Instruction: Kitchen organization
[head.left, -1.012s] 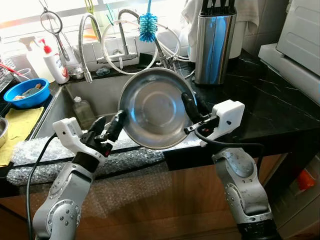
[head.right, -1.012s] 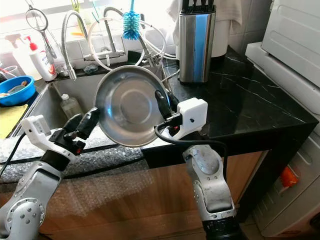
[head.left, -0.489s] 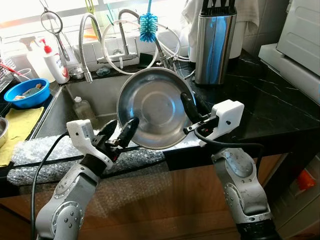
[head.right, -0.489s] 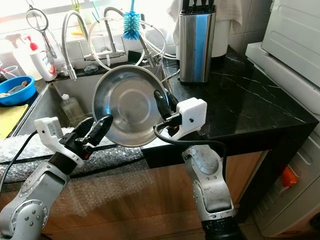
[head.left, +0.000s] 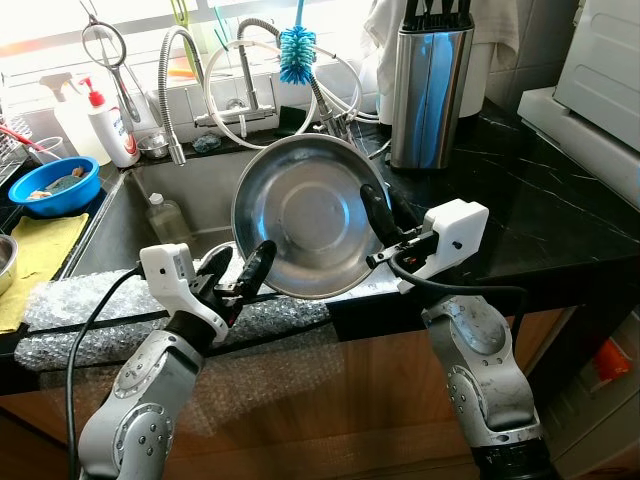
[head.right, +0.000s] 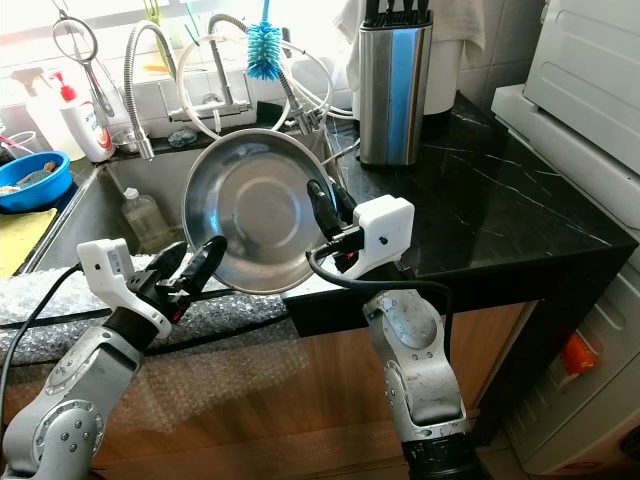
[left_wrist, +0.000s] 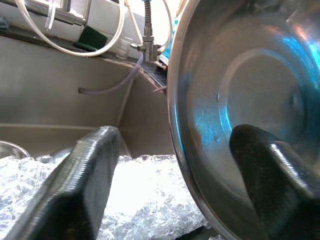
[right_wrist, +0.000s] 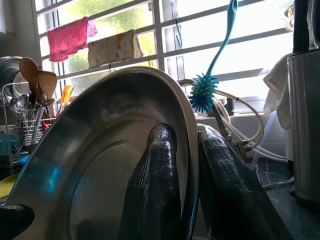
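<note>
Over sink (head.left: 190, 190), shiny steel bowl (head.left: 300, 215) tilted upright

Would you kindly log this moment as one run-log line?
right end effector: shut on steel bowl rim | left end effector: open, straddling lower rim | bowl tilted over sink

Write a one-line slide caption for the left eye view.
Right gripper pinches the rim of a tilted steel bowl above the sink, while the open left gripper straddles its lower rim.

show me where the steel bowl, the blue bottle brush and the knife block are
steel bowl (head.left: 305, 215), left eye view, inner base of the bowl.
blue bottle brush (head.left: 296, 54), left eye view, its bristle head.
knife block (head.right: 392, 92), right eye view, its steel front.
</note>
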